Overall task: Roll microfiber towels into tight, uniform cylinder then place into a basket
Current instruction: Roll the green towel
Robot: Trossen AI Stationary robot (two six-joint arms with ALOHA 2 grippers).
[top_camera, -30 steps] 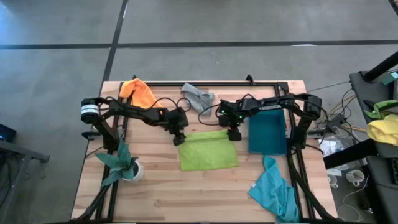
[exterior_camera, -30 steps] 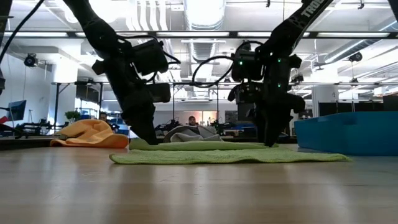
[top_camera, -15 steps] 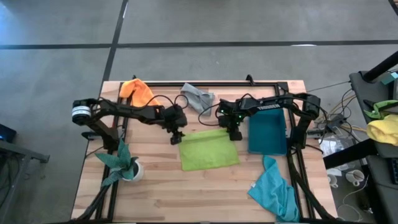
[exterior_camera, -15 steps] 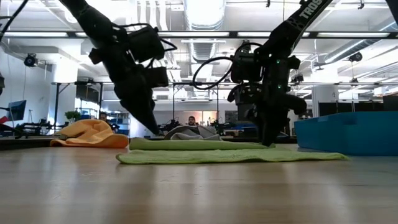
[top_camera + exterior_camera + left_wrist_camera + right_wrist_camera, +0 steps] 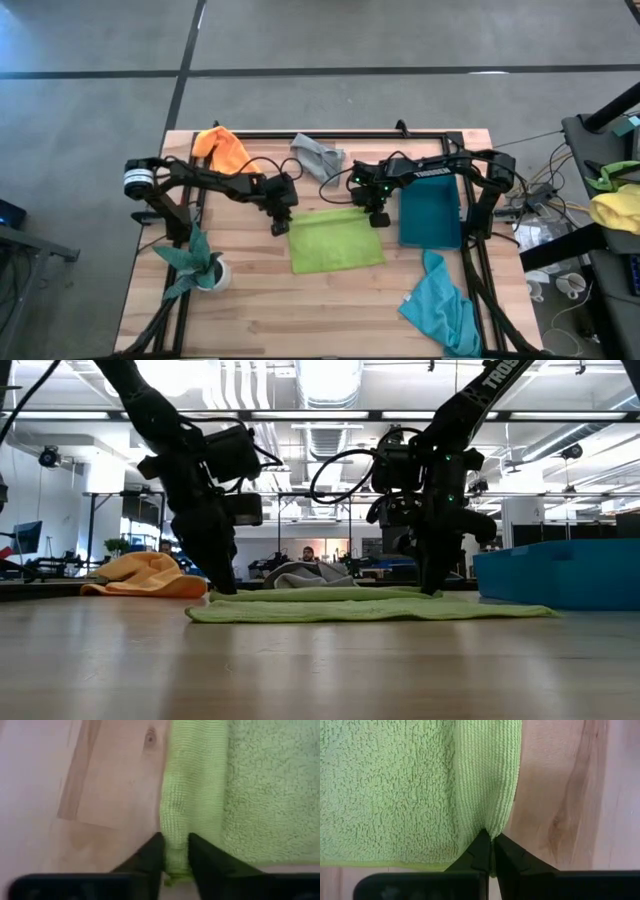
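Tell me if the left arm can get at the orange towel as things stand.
Probably not right away: the left gripper is pinching the lime green towel. The orange towel lies uncovered at the table's far left corner.

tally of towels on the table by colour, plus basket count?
orange towel: 1
grey towel: 1
lime towel: 1
turquoise towel: 1
basket: 1
Total: 5 (4 towels, 1 basket)
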